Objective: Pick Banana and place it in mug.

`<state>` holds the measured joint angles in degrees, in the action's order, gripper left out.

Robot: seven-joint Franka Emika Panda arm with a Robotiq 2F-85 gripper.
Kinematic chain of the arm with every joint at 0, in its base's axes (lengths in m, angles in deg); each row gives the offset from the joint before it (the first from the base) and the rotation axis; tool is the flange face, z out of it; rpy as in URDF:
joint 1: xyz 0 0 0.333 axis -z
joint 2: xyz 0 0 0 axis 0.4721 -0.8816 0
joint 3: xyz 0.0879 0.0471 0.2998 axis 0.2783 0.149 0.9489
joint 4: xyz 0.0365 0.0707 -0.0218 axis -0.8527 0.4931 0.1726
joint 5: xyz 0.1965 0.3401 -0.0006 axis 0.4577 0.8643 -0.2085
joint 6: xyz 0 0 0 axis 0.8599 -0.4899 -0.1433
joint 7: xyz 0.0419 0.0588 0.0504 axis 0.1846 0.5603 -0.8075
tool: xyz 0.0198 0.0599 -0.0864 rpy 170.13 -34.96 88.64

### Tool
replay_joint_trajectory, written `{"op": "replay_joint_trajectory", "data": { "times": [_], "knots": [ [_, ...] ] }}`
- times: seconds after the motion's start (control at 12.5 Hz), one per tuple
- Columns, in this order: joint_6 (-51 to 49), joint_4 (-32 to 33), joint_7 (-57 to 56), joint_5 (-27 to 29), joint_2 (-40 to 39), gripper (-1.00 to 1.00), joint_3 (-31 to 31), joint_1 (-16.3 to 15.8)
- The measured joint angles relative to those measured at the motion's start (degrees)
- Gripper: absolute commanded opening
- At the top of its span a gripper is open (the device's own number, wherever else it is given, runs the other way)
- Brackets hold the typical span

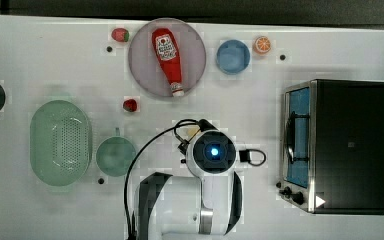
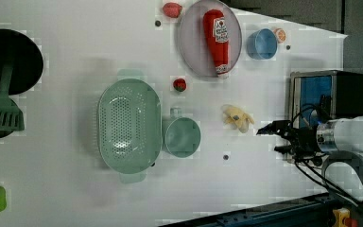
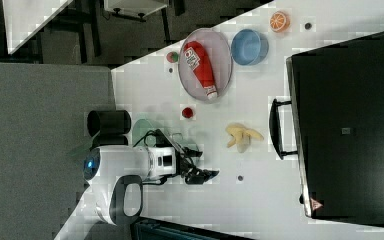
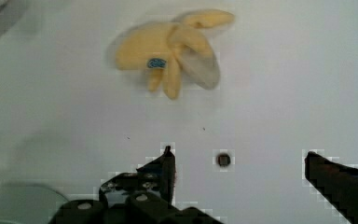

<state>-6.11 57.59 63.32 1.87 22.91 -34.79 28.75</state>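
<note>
The banana is a half-peeled yellow toy lying flat on the white table, clear of both fingertips in the wrist view. In the left view the banana lies to the right of the mug, a small round pale teal cup with a short stub handle. My gripper hovers a short way to the banana's right in the left view, open, with nothing between its fingers. In the top view the arm covers most of the banana, and the mug stands to the arm's left. My gripper has only bare table between its fingers.
An oval green colander touches the mug's left side in the top view. A grey plate holds a ketchup bottle. A blue cup, orange slice, strawberry and toaster oven stand around.
</note>
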Motion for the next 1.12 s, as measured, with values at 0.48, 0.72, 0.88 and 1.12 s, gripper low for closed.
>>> {"op": "replay_joint_trajectory", "data": {
  "times": [0.48,0.72,0.88,1.12],
  "knots": [
    [17.8,-3.0,-19.3,-0.3,-10.9,1.0,-1.3,0.2],
    [22.8,-2.6,-22.7,-1.6,-19.6,1.0,-0.9,0.1],
    [27.1,-2.4,-23.0,-1.4,-24.4,1.0,-1.7,-0.3],
    [28.2,-1.9,-23.1,-1.2,-28.2,1.0,-1.1,0.8]
  ]
}}
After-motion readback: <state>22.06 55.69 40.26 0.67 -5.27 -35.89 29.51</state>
